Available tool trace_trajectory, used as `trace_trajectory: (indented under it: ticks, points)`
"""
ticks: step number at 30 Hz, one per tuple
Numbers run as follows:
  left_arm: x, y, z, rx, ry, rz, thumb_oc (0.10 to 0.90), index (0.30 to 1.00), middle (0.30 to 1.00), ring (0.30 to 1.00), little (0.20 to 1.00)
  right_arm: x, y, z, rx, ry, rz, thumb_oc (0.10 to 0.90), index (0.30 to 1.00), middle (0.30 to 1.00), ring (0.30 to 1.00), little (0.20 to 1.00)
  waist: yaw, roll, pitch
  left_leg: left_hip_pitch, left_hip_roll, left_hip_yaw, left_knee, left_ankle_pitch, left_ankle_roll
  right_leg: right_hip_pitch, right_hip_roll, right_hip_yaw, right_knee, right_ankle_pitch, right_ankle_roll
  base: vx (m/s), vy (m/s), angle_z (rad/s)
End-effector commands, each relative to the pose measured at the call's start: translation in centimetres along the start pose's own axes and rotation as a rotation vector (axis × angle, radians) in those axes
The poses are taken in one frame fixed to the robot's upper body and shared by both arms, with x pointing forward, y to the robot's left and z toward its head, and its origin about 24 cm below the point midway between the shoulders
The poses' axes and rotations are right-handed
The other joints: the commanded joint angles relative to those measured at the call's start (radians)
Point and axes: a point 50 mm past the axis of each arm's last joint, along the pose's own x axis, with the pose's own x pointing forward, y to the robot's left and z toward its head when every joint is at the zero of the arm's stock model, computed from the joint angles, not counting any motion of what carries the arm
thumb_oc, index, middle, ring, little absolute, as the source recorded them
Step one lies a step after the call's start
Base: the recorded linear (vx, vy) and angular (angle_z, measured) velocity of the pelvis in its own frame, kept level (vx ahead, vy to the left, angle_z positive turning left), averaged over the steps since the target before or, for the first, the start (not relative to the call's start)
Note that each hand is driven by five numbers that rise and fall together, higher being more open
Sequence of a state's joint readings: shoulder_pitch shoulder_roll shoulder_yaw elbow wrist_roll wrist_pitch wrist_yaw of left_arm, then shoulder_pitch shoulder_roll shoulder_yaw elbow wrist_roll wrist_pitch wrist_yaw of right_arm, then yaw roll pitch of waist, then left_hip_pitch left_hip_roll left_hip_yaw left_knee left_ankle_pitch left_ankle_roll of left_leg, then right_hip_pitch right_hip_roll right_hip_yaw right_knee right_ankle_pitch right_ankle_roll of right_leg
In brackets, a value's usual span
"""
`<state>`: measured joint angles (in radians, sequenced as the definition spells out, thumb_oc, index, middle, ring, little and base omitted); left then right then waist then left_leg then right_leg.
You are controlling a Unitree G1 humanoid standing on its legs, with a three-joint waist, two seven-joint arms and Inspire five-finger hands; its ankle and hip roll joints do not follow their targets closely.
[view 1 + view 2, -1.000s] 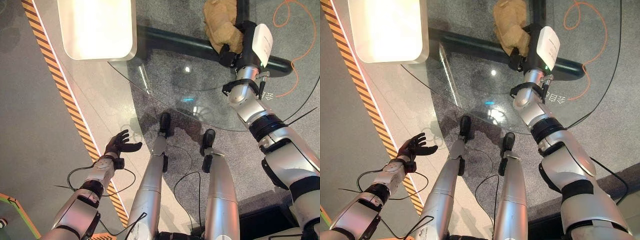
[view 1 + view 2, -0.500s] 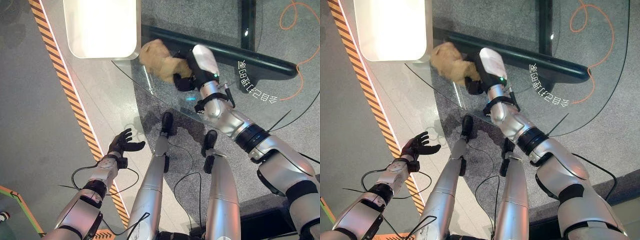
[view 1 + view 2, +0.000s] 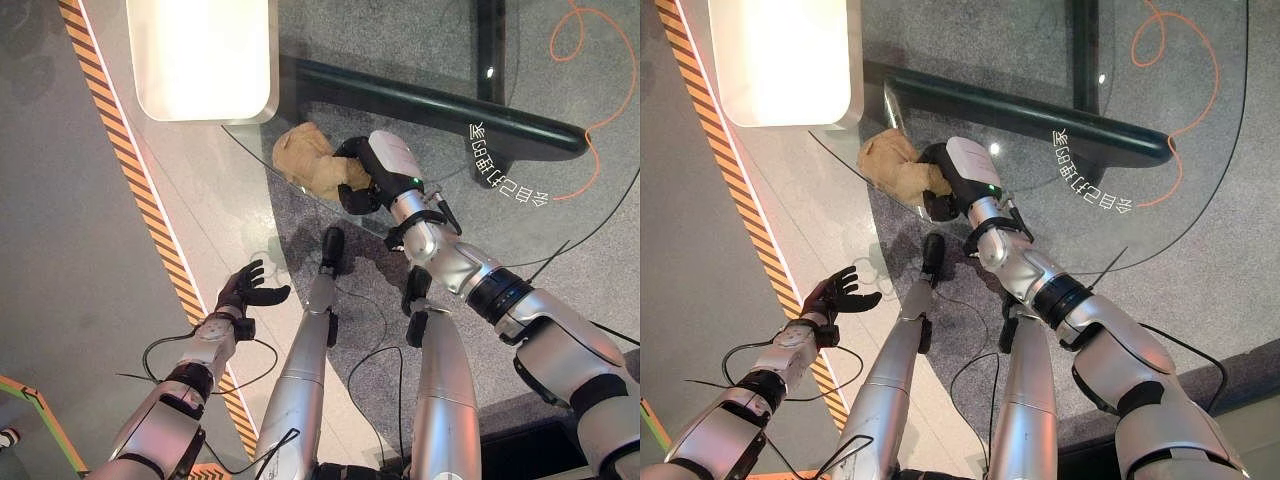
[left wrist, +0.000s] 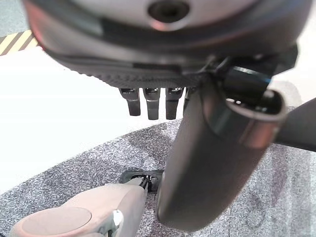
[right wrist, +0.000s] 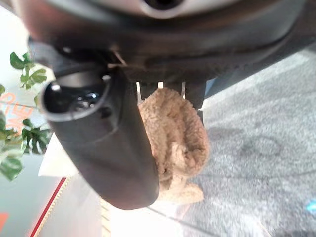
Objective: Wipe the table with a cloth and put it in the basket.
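In the left eye view we see our right hand [image 3: 362, 180] reaching in from four o'clock, its fingers curled round the tan cloth [image 3: 308, 163], which bulges out at nine o'clock of the hand and presses on the glass table [image 3: 560, 215] right at its near-left rim. Our left hand [image 3: 246, 290] hangs at seven o'clock over the pale beige floor beside the striped tape [image 3: 150, 215], fingers spread apart and holding nothing. A white basket [image 3: 200, 55] sits at eleven o'clock, close to the cloth but apart from it. In the right eye view the cloth [image 3: 890, 165] again lies at the table's edge, just below the basket [image 3: 780, 60]. In the left wrist view our left hand [image 4: 207, 148] shows fingers [image 4: 150, 102] straight and apart above the pale floor. In the right wrist view our right hand [image 5: 106, 148] has its thumb laid across the cloth [image 5: 175, 140], with the fingertips seemingly tucked behind it, though they are mostly hidden. Compared with a second ago, the cloth has travelled from one o'clock on the glass across to the near-left rim, while the left hand has stayed put.
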<state>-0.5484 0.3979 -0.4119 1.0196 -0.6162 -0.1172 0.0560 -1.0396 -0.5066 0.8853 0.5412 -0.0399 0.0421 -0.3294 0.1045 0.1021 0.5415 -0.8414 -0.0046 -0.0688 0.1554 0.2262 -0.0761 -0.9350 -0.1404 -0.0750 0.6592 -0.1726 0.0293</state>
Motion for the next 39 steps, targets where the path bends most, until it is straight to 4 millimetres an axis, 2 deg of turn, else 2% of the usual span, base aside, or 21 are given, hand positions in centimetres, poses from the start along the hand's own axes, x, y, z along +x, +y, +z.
trace_trajectory:
  ticks: [1,9,17,20,23,24,30,36,39]
  points:
    - [-0.4,1.0,-1.5,-0.014,0.032,0.065,0.800,0.900,0.900,0.900,0.900,-0.4,0.5,6.5,0.105,-0.320,0.033,0.100,0.300,0.300,0.300,0.200,-0.016,-0.002,-0.022,-0.002,-0.026,0.012,0.170,-0.163,0.038,0.055,-0.034,-0.037,-0.278,0.202,0.063,0.00,0.000,0.00]
    - [-0.3,1.6,-1.2,-0.036,0.026,0.075,0.800,0.900,0.900,0.900,0.900,-1.0,1.1,6.4,0.141,-0.322,0.032,0.100,0.300,0.300,0.300,0.200,-0.020,-0.006,-0.022,0.001,-0.023,0.013,0.166,-0.160,0.036,0.060,-0.036,-0.036,-0.280,0.205,0.066,0.00,0.000,0.00]
    - [-0.4,2.8,-0.2,-0.288,-0.062,0.182,0.800,0.900,0.900,0.900,0.900,-0.6,-0.3,5.8,0.239,-0.269,-0.142,0.100,0.300,0.300,0.300,0.200,-0.020,-0.009,-0.022,0.002,-0.019,0.012,0.171,-0.161,0.037,0.061,-0.037,-0.035,-0.270,0.201,0.065,0.00,0.000,0.00]
    - [-0.4,3.2,0.9,-0.385,-0.136,0.227,0.800,0.900,0.900,0.900,0.900,-0.5,-0.9,5.7,0.267,-0.254,-0.202,0.100,0.300,0.300,0.300,0.200,-0.018,-0.009,-0.022,-0.001,-0.019,0.010,0.177,-0.164,0.037,0.057,-0.036,-0.032,-0.262,0.196,0.063,0.00,0.000,0.00]
    - [-0.5,4.0,3.0,-0.513,-0.253,0.290,0.800,0.900,0.900,0.900,0.900,-0.3,-1.9,5.5,0.308,-0.229,-0.268,0.100,0.300,0.300,0.300,0.200,-0.015,-0.009,-0.022,-0.001,-0.022,0.005,0.186,-0.171,0.040,0.054,-0.035,-0.027,-0.254,0.191,0.062,0.00,0.000,0.00]
    - [-0.6,4.4,4.3,-0.568,-0.317,0.328,0.800,0.900,0.900,0.900,0.900,-0.3,-2.3,5.5,0.320,-0.228,-0.301,0.100,0.300,0.300,0.300,0.200,-0.012,-0.012,-0.022,-0.001,-0.024,0.000,0.188,-0.172,0.041,0.055,-0.035,-0.028,-0.255,0.191,0.062,0.00,0.000,0.00]
    - [-1.6,5.8,7.6,-0.770,-0.507,0.444,0.800,0.900,0.900,0.900,0.900,-0.6,-3.4,5.8,0.364,-0.233,-0.384,0.100,0.300,0.300,0.300,0.200,-0.004,-0.018,-0.022,-0.003,-0.032,-0.017,0.196,-0.178,0.045,0.052,-0.031,-0.023,-0.249,0.186,0.060,0.00,-0.013,0.00]
    - [-2.9,6.8,8.8,-0.892,-0.609,0.574,0.800,0.900,0.900,0.900,0.900,-1.3,-4.5,6.6,0.448,-0.258,-0.492,0.100,0.300,0.300,0.300,0.200,0.004,-0.021,-0.022,-0.015,-0.036,-0.029,0.208,-0.181,0.046,0.044,-0.029,-0.022,-0.231,0.175,0.058,0.00,-0.031,0.01]
    - [-3.4,7.2,9.5,-0.897,-0.648,0.634,0.800,0.900,0.900,0.900,0.900,-1.6,-5.1,7.2,0.473,-0.275,-0.531,0.100,0.300,0.300,0.300,0.200,0.003,-0.021,-0.022,-0.019,-0.033,-0.028,0.210,-0.180,0.044,0.041,-0.029,-0.019,-0.225,0.168,0.057,0.00,0.000,0.00]
